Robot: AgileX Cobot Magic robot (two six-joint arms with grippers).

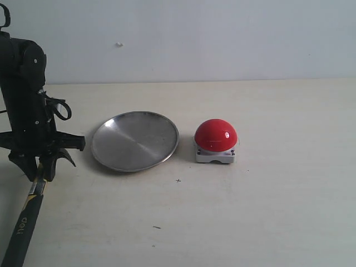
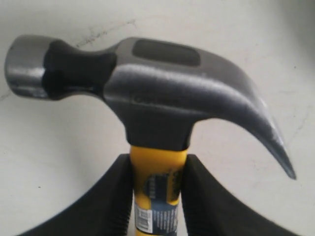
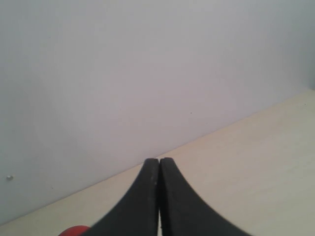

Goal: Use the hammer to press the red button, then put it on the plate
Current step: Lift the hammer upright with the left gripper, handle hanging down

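My left gripper [image 1: 40, 173] is at the table's left side, left of the plate, and is shut on the hammer [image 1: 23, 225], whose black handle with white lettering slants down toward the front edge. In the left wrist view both fingers [image 2: 108, 196] clamp the yellow neck just under the dark metal head of the hammer [image 2: 152, 93], over bare tabletop. The silver plate [image 1: 135, 140] lies empty left of centre. To its right sits the red button [image 1: 216, 134] on its grey base. My right gripper [image 3: 159, 164] is shut on nothing, facing the wall; a sliver of the red button [image 3: 74, 230] shows beside it.
A pale tabletop [image 1: 250, 211] meets a plain grey wall [image 1: 194, 39] at the back. The left arm's black body [image 1: 25, 94] rises at the far left edge. The right arm does not show in the exterior view.
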